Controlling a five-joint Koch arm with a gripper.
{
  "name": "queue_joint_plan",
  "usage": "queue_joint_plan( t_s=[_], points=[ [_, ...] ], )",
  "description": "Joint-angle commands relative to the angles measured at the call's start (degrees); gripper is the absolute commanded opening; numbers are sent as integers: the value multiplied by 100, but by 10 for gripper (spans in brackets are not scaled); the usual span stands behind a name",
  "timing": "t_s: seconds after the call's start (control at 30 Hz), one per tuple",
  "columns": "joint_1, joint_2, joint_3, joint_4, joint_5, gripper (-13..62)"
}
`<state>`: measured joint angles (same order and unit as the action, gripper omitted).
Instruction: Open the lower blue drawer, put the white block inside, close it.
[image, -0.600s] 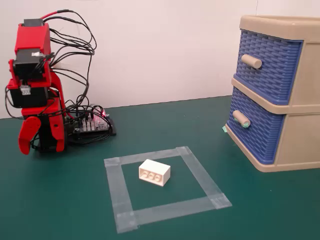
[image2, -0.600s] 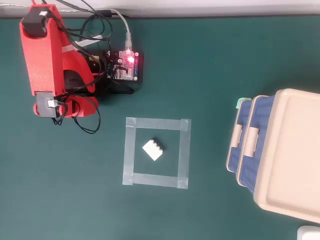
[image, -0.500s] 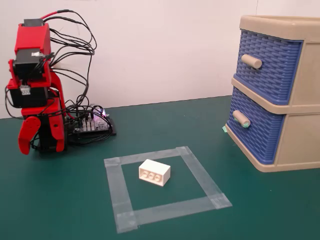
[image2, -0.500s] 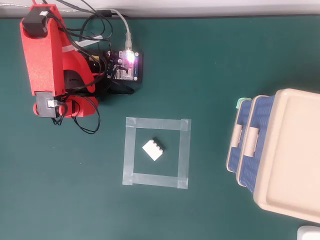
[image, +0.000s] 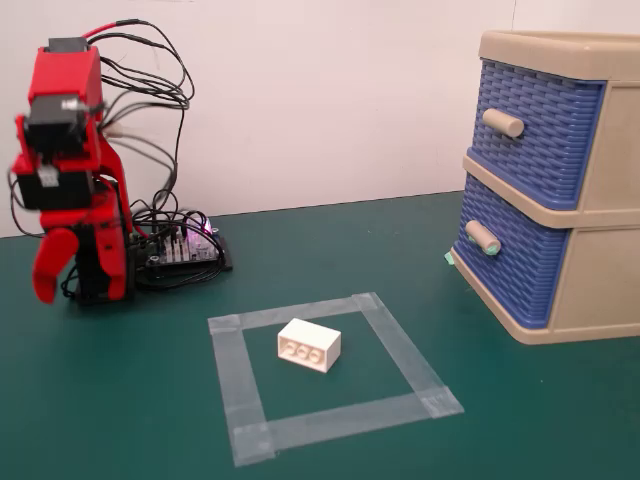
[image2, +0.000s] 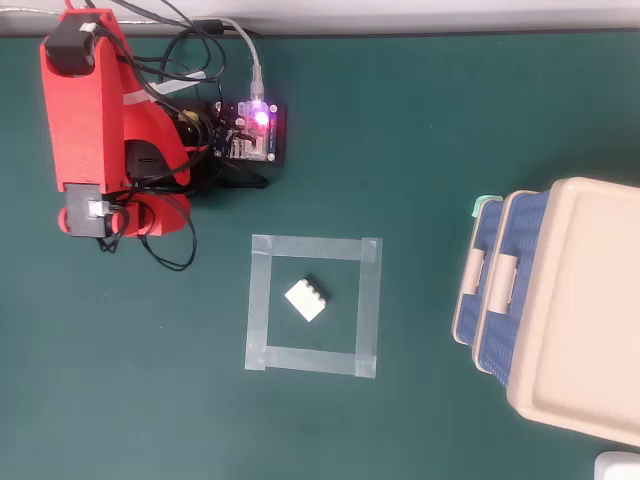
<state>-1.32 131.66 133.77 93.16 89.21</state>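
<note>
The white block lies on the green mat inside a square of clear tape, with its stud circles facing the fixed camera; the overhead view also shows it. The lower blue drawer of the beige cabinet is shut, and its knob with greenish tips sticks out to the left. In the overhead view that knob lies at the cabinet's left side. My red gripper hangs down at the far left, folded against the arm and far from both block and drawer. Both jaws show.
The upper blue drawer with a plain beige knob is shut. A tape square frames the block. A controller board with a lit LED and loose cables sits beside the arm's base. A pale wall stands behind.
</note>
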Motion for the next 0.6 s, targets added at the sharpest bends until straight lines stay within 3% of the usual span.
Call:
queue_joint_plan(
  t_s=[0.0, 0.27, 0.57],
  points=[
    [-70, 299, -747, 422, 35, 342],
    [-800, -132, -2663, 325, 694, 338],
    [-5669, -1415, -2619, -3542, 5133, 340]
  ],
)
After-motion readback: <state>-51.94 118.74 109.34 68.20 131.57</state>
